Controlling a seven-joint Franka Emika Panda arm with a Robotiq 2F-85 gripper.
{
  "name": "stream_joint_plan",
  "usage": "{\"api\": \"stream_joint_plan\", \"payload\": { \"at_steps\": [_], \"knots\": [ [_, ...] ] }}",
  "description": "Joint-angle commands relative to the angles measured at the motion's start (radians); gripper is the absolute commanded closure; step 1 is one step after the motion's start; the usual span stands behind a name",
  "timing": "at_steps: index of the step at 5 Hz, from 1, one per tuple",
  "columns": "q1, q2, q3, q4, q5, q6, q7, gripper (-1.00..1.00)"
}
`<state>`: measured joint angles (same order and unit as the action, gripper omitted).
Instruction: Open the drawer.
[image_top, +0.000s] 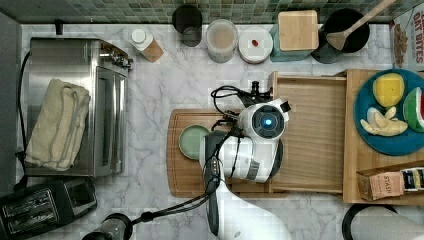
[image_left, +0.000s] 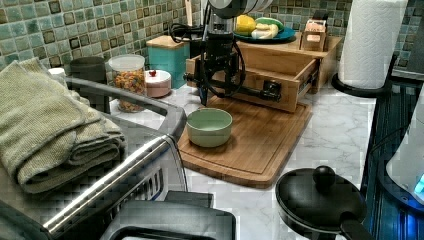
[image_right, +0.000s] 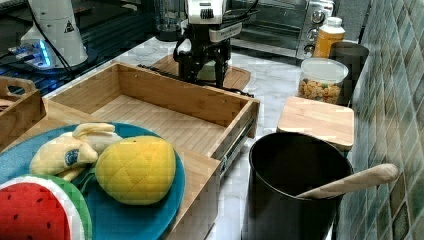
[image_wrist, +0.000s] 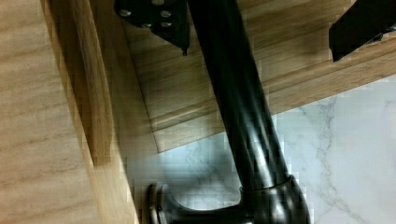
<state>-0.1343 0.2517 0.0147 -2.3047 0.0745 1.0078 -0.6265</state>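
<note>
The drawer is seen pulled well out of its light-wood cabinet, its plain wooden bottom laid bare in the top view; its open mouth faces up and its front panel is turned toward the top view's left, over the edge of the darker cutting board; the drawer's long axis is taken as running top to bottom in the top view, parallel to its front. The dark bar handle is carried along that front on knobbed posts, one post being plain at the left view's right end; in the wrist view the bar is caught running lengthwise between the two fingers. The tool is held spread about the bar, one finger on each side, with a gap visible to at least one of them; whether the other finger touches the bar cannot be told. In the right view the tool is placed just beyond the drawer front, hanging straight down. A green bowl is set on the cutting board just beside the handle; the marble tabletop is spread beneath; a blue plate of toy fruit is kept on top of the cabinet.
</note>
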Motion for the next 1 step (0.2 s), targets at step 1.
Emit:
{"api": "stream_joint_plan", "payload": {
  "at_steps": [1],
  "knots": [
    [0.129, -0.077, 0.111, -0.046, 0.014, -0.061, 0.044, -1.0]
  ]
}}
